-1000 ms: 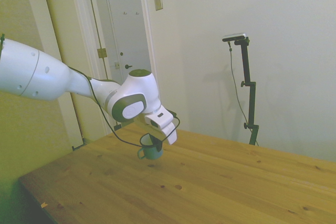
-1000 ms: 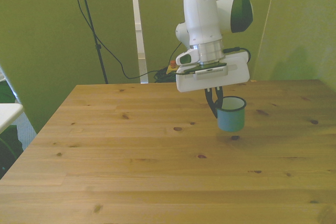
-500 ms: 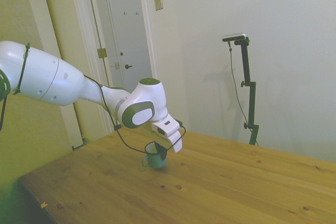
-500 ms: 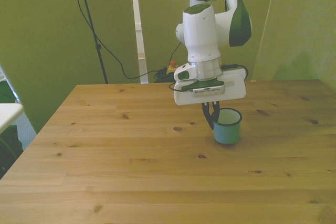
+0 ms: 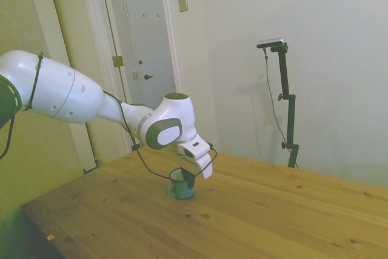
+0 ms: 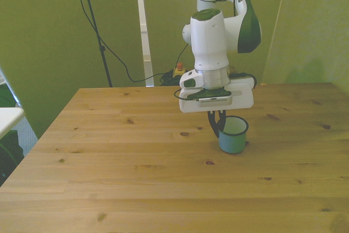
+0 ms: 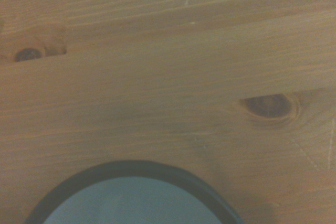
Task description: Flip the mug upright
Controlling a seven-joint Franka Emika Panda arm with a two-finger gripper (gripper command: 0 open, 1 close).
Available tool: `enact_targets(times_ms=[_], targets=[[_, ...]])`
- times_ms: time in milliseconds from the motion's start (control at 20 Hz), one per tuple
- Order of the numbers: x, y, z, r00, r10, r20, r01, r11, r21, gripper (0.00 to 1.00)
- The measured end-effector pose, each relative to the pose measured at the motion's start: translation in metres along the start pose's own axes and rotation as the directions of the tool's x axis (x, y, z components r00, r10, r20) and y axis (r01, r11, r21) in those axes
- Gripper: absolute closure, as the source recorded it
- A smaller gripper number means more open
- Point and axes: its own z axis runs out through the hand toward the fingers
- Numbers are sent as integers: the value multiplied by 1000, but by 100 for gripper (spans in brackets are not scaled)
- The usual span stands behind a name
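The mug (image 6: 233,135) stands mouth up on the table (image 6: 136,162) (its bottom looks down on the wood), pinched at its rim by the gripper (image 6: 217,124), which should let go gently, then lift straight up.

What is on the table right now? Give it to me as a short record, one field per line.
object: small teal-blue cylindrical mug
orientation: upright, opening facing up
support: resting on the wooden table
gripper: shut on the mug's rim, on the front view's left side
handle: thin loop, seen in the side view
wrist view: dark rim with pale inside
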Motion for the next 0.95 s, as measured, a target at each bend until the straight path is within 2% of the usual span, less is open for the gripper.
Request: enact_targets(times_ms=[350,700,950], targets=[[-3,-3,-6,1000,-20,-18,20,1000,-4,0],[-24,-8,-50,998,-44,-54,46,998,46,0],[-69,10,-84,992,-64,-113,74,994,81,0]])
